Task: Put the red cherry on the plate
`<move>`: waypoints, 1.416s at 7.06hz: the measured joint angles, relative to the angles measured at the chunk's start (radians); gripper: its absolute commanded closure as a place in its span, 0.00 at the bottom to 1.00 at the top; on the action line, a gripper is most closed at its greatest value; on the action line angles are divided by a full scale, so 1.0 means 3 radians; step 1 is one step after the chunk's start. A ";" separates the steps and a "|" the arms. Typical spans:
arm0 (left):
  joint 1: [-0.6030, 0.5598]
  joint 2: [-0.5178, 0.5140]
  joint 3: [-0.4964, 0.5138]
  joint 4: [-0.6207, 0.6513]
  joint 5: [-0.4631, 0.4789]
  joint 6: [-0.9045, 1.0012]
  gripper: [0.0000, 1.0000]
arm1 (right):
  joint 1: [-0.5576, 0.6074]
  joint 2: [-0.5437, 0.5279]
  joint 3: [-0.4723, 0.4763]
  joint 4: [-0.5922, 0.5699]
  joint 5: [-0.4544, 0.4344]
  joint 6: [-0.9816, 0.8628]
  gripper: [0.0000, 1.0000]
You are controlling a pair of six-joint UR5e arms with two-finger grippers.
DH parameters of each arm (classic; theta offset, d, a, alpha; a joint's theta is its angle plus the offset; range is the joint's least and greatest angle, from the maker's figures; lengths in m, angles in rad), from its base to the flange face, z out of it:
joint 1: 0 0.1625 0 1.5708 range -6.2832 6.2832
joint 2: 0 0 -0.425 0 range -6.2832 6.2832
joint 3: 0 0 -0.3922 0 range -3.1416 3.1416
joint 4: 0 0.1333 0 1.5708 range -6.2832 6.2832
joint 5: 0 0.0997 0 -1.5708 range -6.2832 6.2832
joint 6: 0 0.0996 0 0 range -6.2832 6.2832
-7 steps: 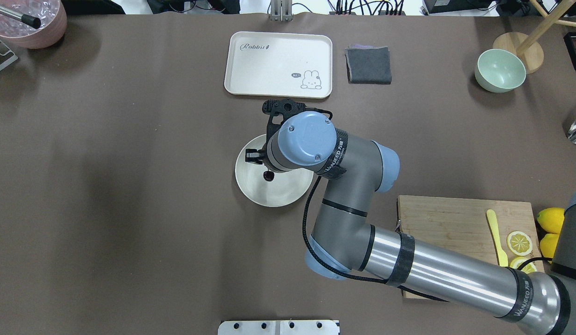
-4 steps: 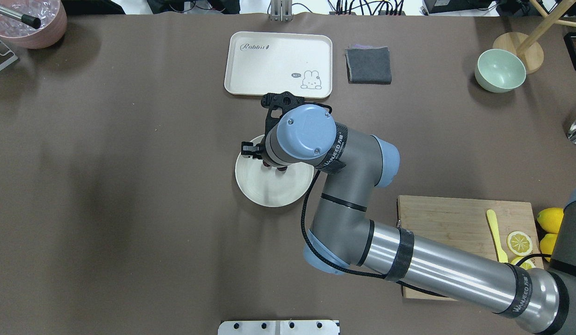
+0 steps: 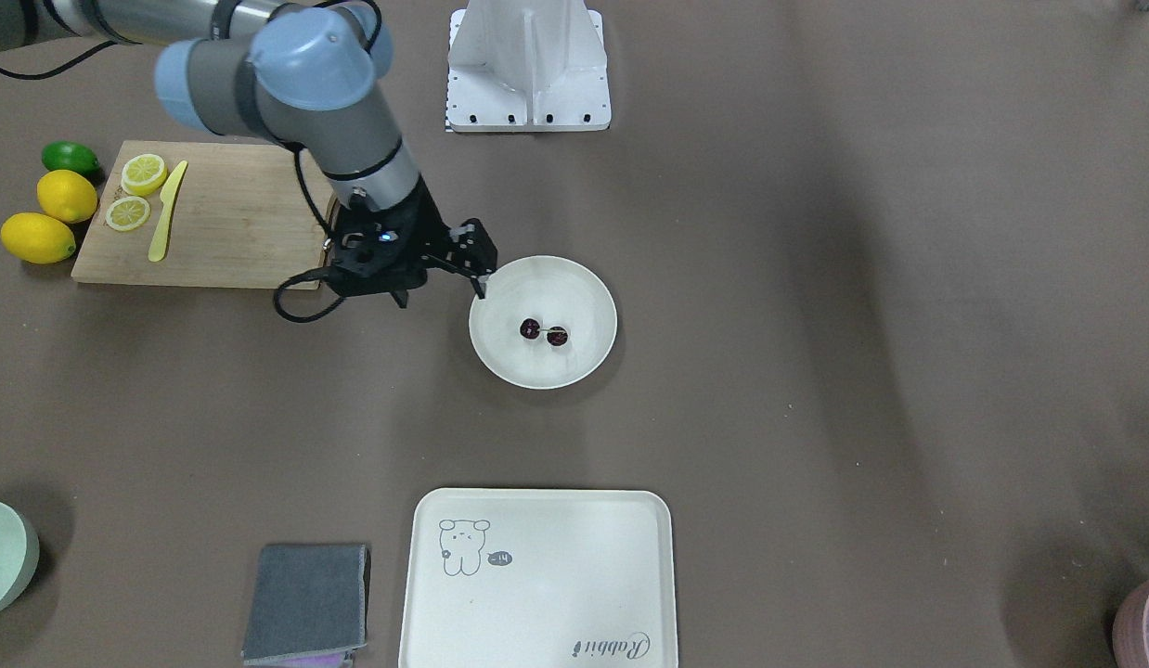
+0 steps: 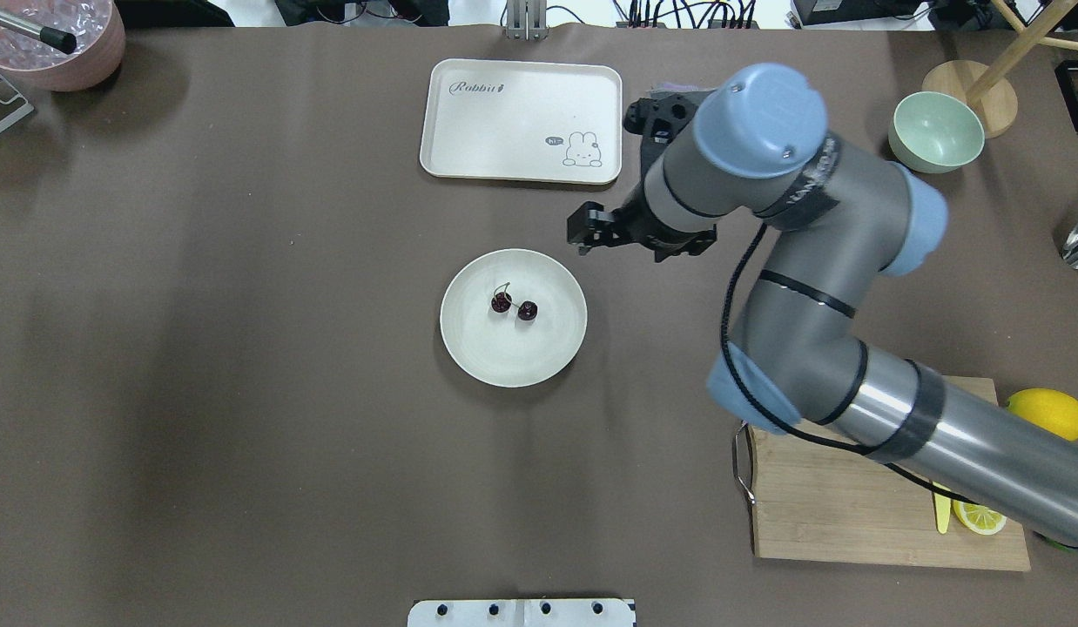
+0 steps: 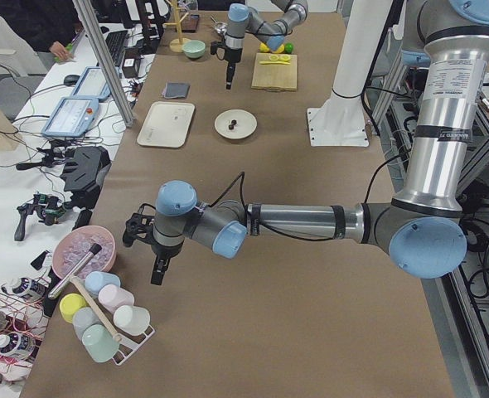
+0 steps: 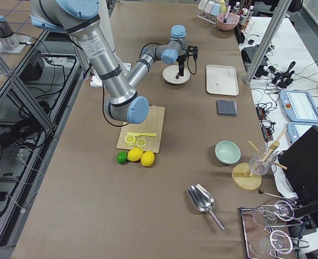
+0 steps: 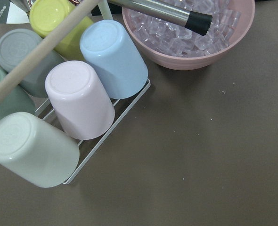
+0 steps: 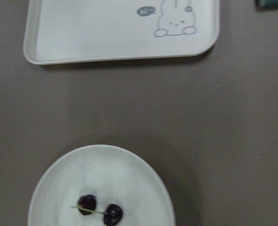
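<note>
The red cherry (image 4: 513, 305), two dark round fruits joined by thin stems, lies free near the middle of the round cream plate (image 4: 474, 353). The front view shows the cherry (image 3: 544, 332) on the plate (image 3: 579, 371), and so does the right wrist view, with the cherry (image 8: 100, 210) low on the plate (image 8: 54, 188). My right gripper (image 4: 581, 242) hangs open and empty just beyond the plate's far right rim, clear of the fruit. My left gripper (image 5: 158, 272) shows only in the left side view, far off by the cup rack; it is empty, but I cannot tell whether it is open or closed.
A rabbit-print tray (image 4: 522, 122) lies beyond the plate, with a grey cloth (image 3: 305, 603) and a mint bowl (image 4: 935, 131) further right. A cutting board (image 4: 852, 514) with lemon slices and whole lemons (image 3: 55, 213) lies under my right arm. A pink ice bowl (image 7: 191, 42) and cups (image 7: 82, 101) lie under my left wrist.
My right gripper was low over the plate with the cherry beneath it. It has since drawn away to the right and back, leaving the cherry lying on the plate.
</note>
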 measured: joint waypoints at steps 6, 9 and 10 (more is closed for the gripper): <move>-0.0337 0.0465 -0.0390 0.0191 -0.0639 0.0346 0.02 | 0.1836 -0.1657 0.0230 -0.0348 0.0963 -0.2839 0.00; -0.0324 0.0712 -0.0907 0.0611 -0.0643 0.0344 0.02 | 0.2799 -0.1856 -0.0613 -0.0331 0.1090 -0.4309 0.00; -0.0287 0.0704 -0.0939 0.0738 -0.0559 0.0345 0.02 | 0.2928 -0.1889 -0.0692 -0.0338 0.1092 -0.4434 0.00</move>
